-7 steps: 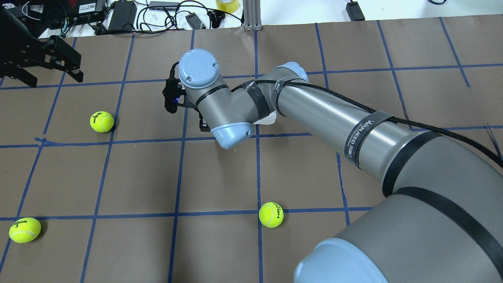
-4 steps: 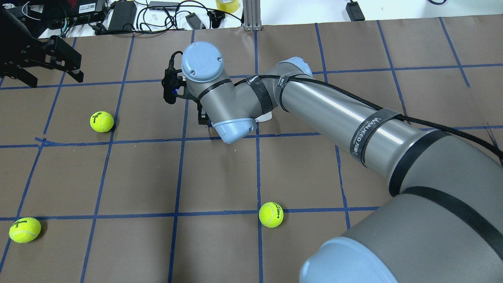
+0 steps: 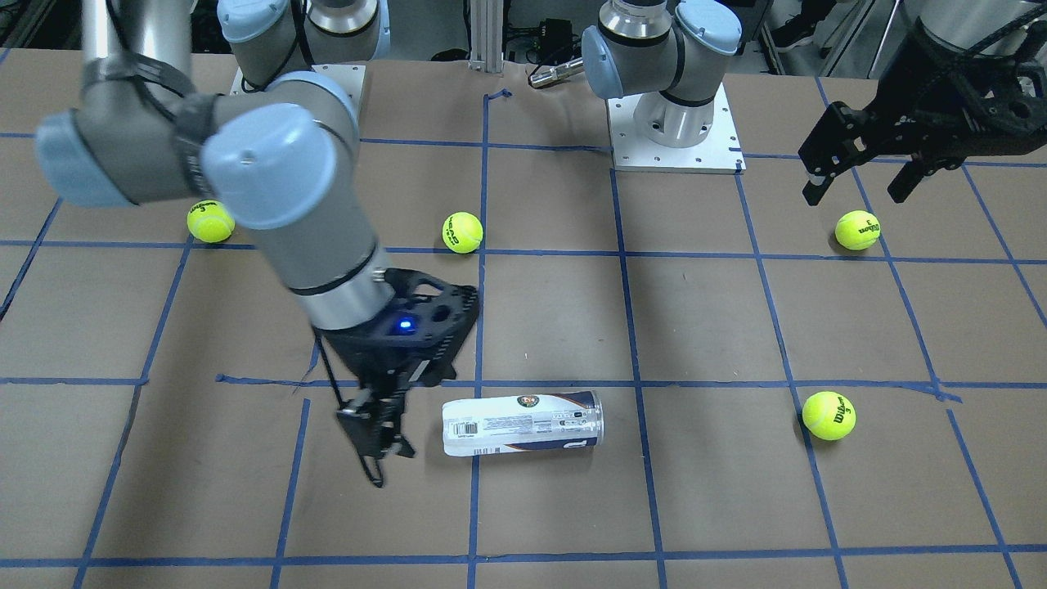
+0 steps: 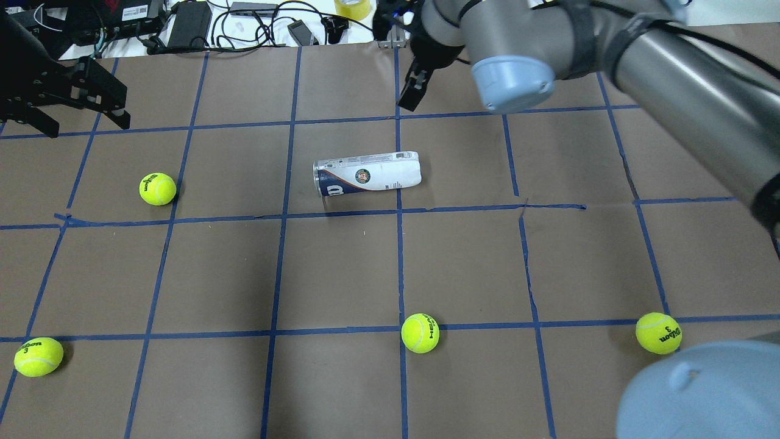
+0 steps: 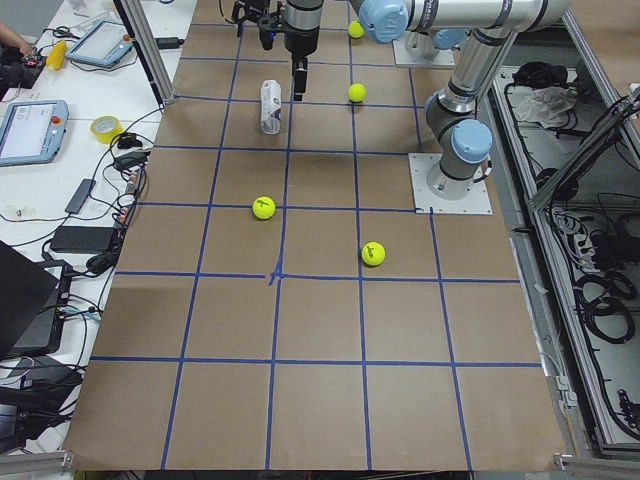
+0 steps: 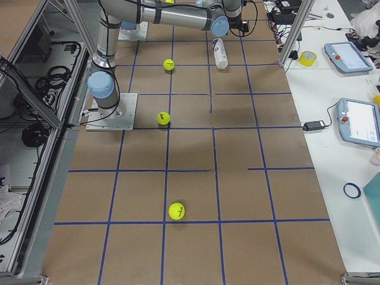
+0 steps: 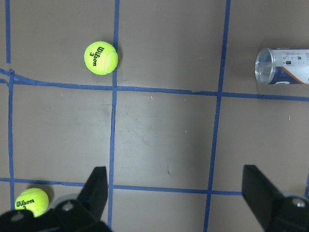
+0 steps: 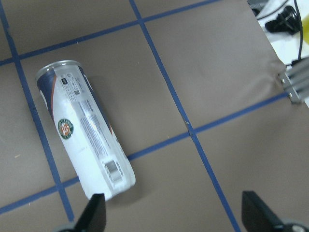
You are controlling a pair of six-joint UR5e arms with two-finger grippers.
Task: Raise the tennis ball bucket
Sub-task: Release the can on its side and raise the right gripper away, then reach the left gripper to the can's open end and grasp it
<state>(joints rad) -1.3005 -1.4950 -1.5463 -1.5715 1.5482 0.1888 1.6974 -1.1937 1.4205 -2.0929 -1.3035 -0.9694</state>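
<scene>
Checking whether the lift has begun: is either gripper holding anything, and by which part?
Nothing is held. The tennis ball bucket lies on its side on the table; the right gripper and the left gripper both have open, empty jaws.

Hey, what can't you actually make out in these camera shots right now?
- Left wrist view: the tennis ball bucket runs off the right edge.
- Overhead view: the right gripper is mostly hidden by its own wrist.
- Side views: the bucket's label print is too small to read.
</scene>
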